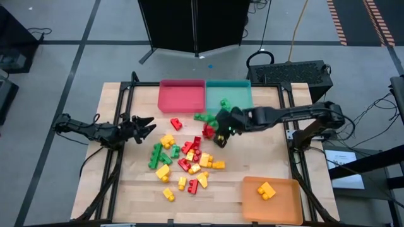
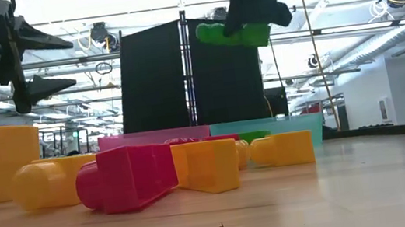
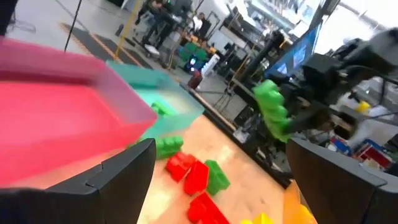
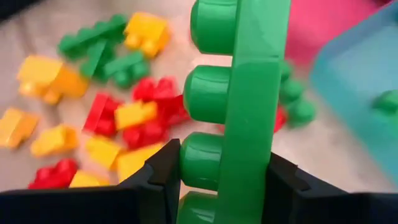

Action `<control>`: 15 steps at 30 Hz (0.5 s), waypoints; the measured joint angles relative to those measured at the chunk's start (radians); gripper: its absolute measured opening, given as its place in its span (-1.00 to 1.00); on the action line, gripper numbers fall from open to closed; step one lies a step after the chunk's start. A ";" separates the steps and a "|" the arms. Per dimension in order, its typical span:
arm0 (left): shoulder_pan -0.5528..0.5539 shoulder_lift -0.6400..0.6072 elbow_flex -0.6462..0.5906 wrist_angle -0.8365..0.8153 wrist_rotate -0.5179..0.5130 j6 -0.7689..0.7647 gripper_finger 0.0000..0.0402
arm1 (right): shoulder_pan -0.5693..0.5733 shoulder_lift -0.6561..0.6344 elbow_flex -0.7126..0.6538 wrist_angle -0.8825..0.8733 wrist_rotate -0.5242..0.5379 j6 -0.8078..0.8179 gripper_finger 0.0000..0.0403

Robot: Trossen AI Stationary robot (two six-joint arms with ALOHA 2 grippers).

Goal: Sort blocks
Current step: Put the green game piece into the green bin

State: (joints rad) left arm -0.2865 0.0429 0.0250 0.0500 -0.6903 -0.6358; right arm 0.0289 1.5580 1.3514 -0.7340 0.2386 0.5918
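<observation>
Several red, yellow and green blocks (image 1: 186, 157) lie in a loose heap on the middle of the table. My right gripper (image 1: 221, 126) hovers over the heap's far side, just in front of the teal tray (image 1: 228, 88), shut on a long green block (image 2: 233, 33). The green block (image 4: 242, 93) fills the right wrist view. My left gripper (image 1: 146, 125) is open above the table's left part, left of the heap, touching nothing; the low view shows this gripper (image 2: 70, 63) in the air. My right gripper pinches the long green block between its two fingers, one finger (image 4: 163, 171) against the studded side (image 4: 199, 158) and the other against the flat back. The fingers come from above. The block is lifted clear of the table, lying nearly level under the gripper (image 2: 254, 1).
The red tray (image 1: 182, 96) and the teal tray stand side by side at the far edge; a green block (image 1: 225, 102) lies in the teal one. The orange tray (image 1: 287, 205) at the near right corner holds a yellow block (image 1: 265, 189). Bare wood shows at the near left.
</observation>
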 joint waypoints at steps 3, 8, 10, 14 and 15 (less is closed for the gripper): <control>0.000 0.000 0.000 0.030 -0.004 0.043 0.80 | -0.074 0.001 0.000 -0.002 0.000 -0.036 -0.34; 0.000 0.000 0.000 0.055 -0.080 0.042 0.80 | -0.219 0.032 0.000 0.014 -0.002 -0.107 -0.34; 0.000 0.000 0.000 0.048 -0.106 0.047 0.80 | -0.276 0.047 0.000 0.017 -0.003 -0.129 -0.34; -0.001 0.000 0.000 0.043 -0.106 0.048 0.80 | -0.389 0.068 0.000 0.020 -0.005 -0.135 -0.34; -0.001 0.000 0.000 0.046 -0.092 0.055 0.80 | -0.416 0.078 0.000 0.020 -0.004 -0.132 -0.34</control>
State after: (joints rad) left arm -0.2871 0.0429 0.0254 0.0955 -0.7819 -0.5804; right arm -0.3874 1.6359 1.3510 -0.7135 0.2344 0.4600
